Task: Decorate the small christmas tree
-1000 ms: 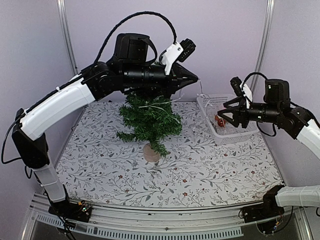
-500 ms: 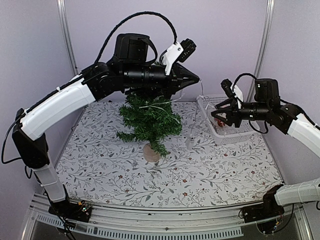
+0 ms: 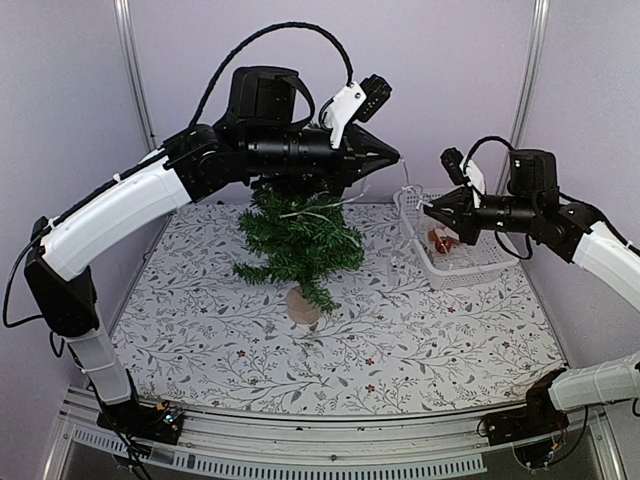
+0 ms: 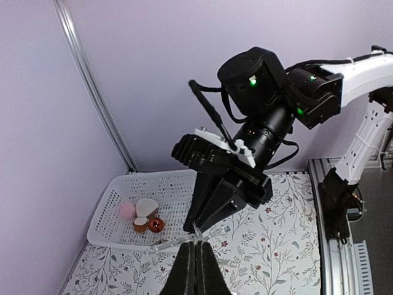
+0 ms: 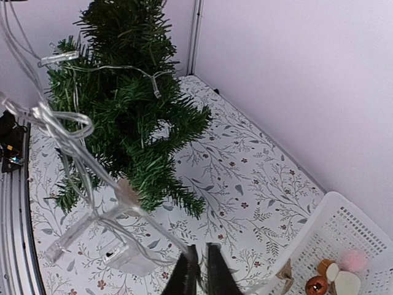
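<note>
Your table (image 3: 400, 340) has a leaf-print cover, with lilac walls (image 3: 80, 80) around it. The christmas tree (image 3: 300, 240) stands upright left of centre. Your left pincer (image 3: 393, 156) hangs above and just right of the treetop, clamped tight on the light string (image 5: 80, 153). Your right pincer (image 3: 430, 210) is well to the tree's right, by the white basket (image 3: 480, 272). Its tips are narrow and pinch the same string, part of which is draped over the branches.
</note>
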Robot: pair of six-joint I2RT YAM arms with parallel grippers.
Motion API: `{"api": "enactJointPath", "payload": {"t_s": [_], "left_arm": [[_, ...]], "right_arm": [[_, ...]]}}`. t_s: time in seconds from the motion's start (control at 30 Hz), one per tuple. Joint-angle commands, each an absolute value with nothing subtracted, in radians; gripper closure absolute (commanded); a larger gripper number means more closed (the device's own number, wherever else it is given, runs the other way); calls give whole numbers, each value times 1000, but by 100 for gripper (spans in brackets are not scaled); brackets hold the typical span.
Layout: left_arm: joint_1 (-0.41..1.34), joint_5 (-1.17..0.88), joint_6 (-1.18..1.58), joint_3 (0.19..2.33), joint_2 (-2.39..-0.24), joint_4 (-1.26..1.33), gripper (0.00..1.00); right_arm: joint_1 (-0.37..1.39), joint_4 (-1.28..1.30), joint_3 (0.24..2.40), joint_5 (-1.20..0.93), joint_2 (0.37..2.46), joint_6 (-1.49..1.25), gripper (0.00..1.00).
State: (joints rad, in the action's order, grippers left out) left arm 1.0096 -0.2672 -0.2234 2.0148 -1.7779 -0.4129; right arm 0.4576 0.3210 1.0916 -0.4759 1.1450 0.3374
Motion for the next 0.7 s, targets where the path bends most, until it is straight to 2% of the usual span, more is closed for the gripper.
{"api": "enactJointPath", "payload": {"t_s": [0.0, 0.43, 0.67], "left_arm": [[1001, -213, -192, 2013, -1800, -376, 100], [1001, -29, -143, 2110, -1918, -446, 100], [999, 43, -129, 2136, -1911, -440, 100]], "right_arm": [[457, 282, 1138, -533, 1141, 323, 100], [458, 393, 1165, -510, 1005, 328, 100], [452, 393, 1086, -394, 935, 284, 100]]}}
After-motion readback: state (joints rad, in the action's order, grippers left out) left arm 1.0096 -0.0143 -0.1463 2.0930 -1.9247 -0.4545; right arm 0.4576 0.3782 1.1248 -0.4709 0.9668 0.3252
